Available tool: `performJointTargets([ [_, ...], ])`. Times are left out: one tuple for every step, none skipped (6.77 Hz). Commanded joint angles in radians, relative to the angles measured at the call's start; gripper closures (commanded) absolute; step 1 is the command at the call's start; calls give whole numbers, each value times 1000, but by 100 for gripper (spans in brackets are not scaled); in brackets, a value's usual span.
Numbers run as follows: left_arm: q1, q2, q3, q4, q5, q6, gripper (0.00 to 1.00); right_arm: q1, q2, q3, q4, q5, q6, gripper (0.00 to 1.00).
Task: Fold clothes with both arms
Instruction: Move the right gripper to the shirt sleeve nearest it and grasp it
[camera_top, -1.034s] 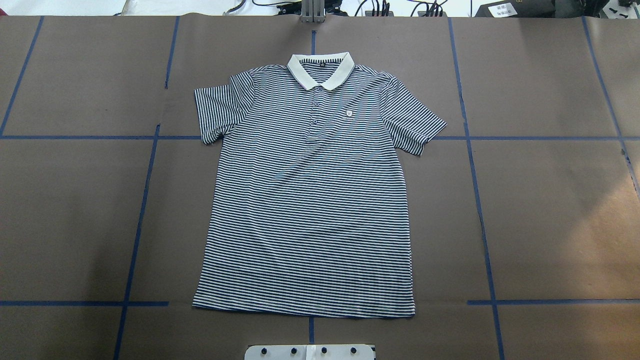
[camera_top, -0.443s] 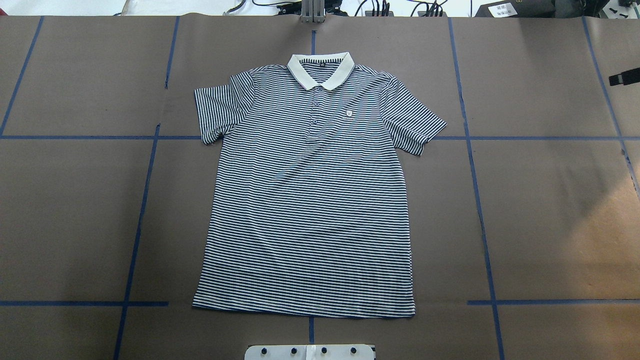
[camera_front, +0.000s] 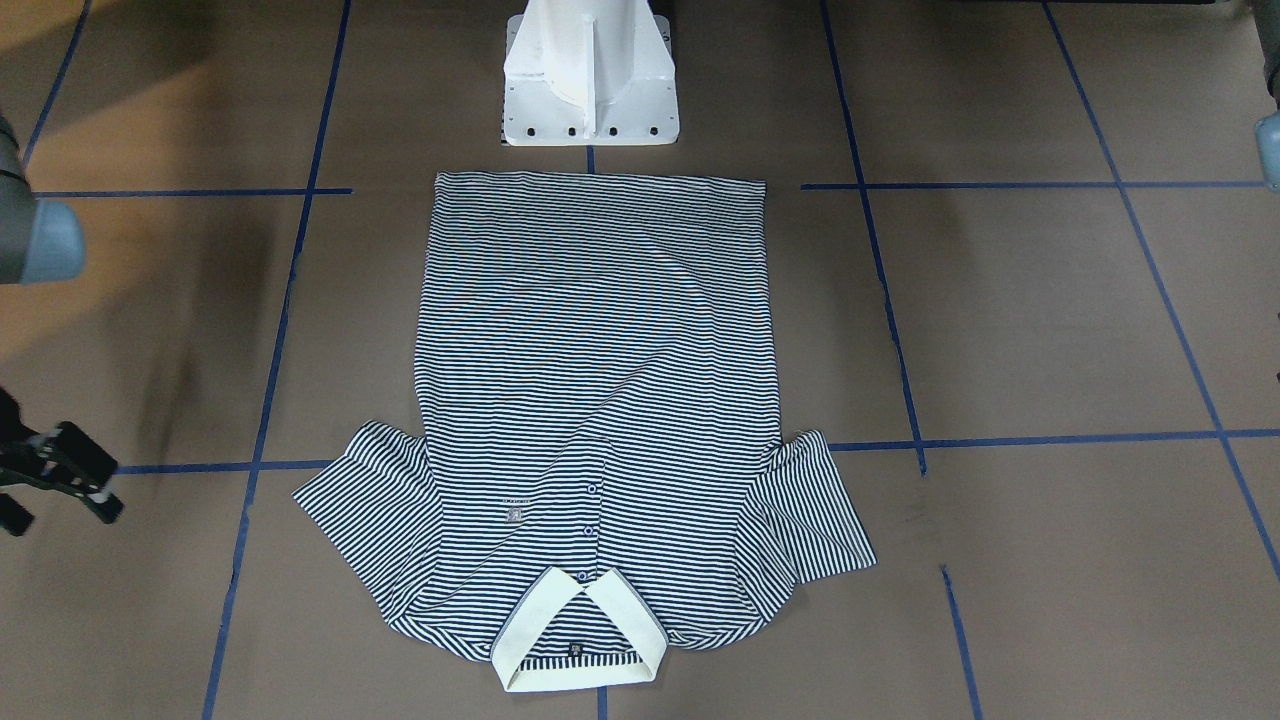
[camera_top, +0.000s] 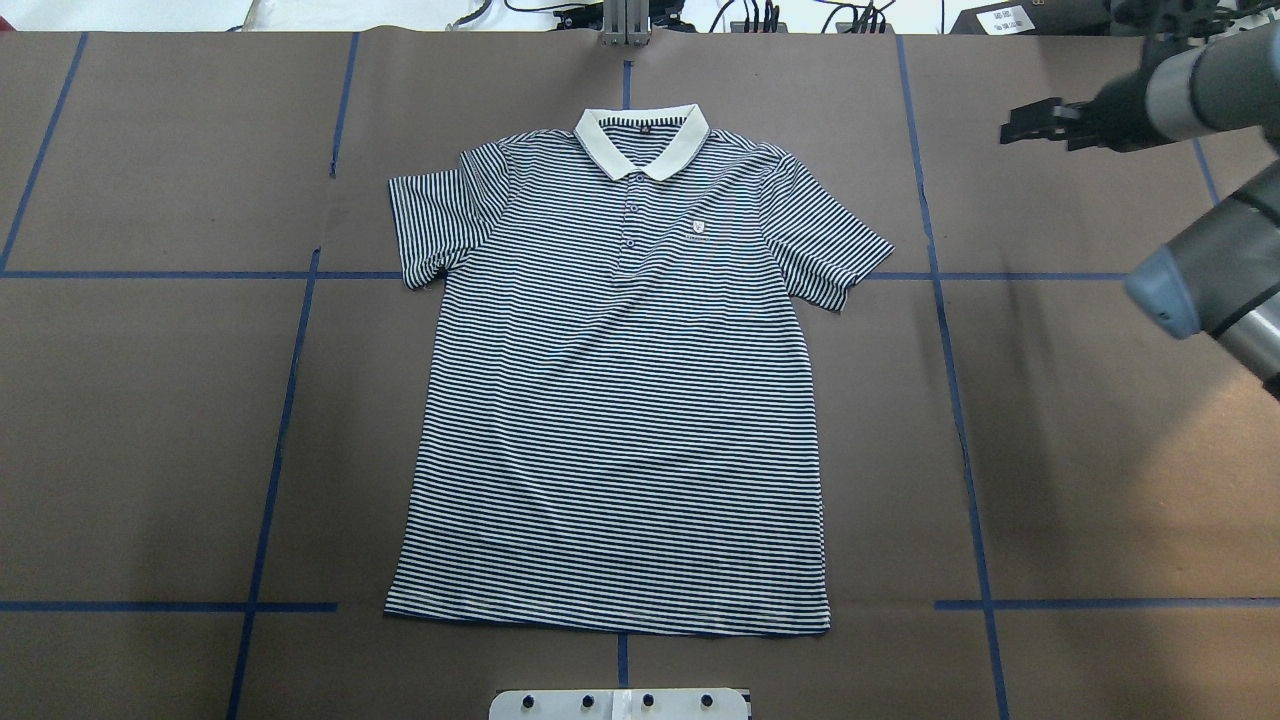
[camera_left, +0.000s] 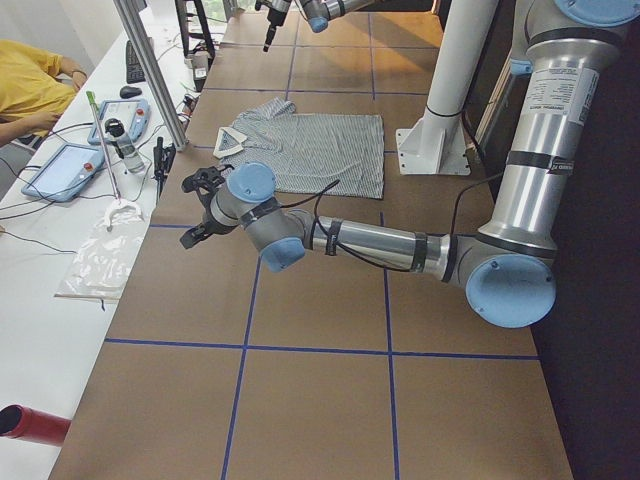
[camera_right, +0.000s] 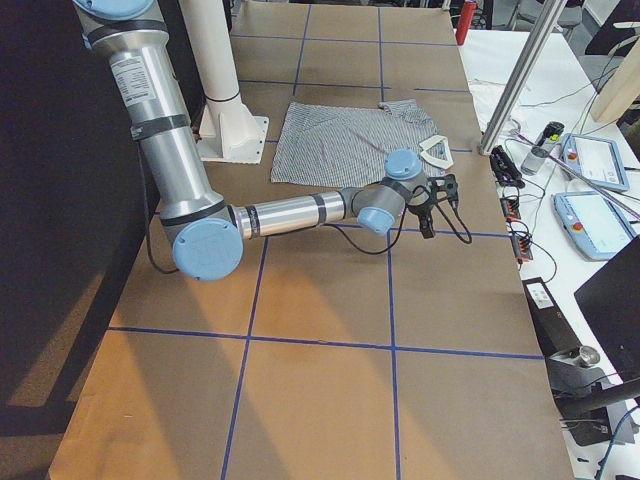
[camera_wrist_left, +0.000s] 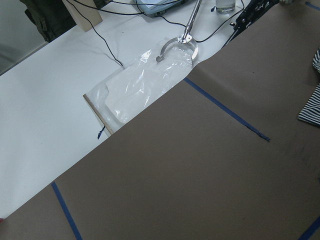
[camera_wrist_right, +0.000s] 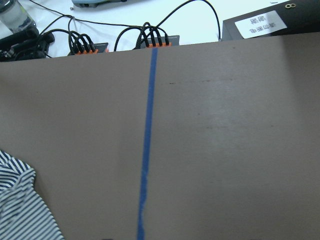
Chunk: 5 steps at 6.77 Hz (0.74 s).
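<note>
1. Nearest my pedestal (camera_front: 590, 80) lies the hem (camera_top: 610, 615) of the polo shirt (camera_top: 620, 420). The shirt is spread flat, front up, in the middle of the tabletop (camera_top: 1080, 450).
2. Further out are its sleeves, one on my left (camera_top: 435, 220) and one on my right (camera_top: 830, 250). Past them the collar (camera_top: 600, 140) points away from me.
3. My right fingers (camera_front: 88, 478) hover level with the collar, well apart from the right sleeve. They look spread and hold nothing.
4. My left fingers (camera_left: 203, 228) hang well off the shirt's other side. Only a side view shows them, and they look spread.
5. Risks — if I pinch only the top layer, the back will drag and bunch. If my two arms lift out of step, the fold will skew. The slightly curled cuff of the left sleeve could also tuck under.
6. Count — one shirt, one collar, two sleeves, three buttons and two arms.
</note>
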Motion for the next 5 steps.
performJointTargets([
  [1,0,-1,-6,0,-1,0,-143,106,5,-131,-146,176,27],
  [1,1,0,-19,0,-1,0,-182,116,-2,-189,-192,176,34],
  [1,3,0,-26,0,-1,0,-222,108,-10,-195,-247,174,38],
  [1,3,0,-26,0,-1,0,-232,105,-9,-195,-249,176,41],
  [1,3,0,-26,0,-1,0,-241,98,-9,-195,-250,176,43],
])
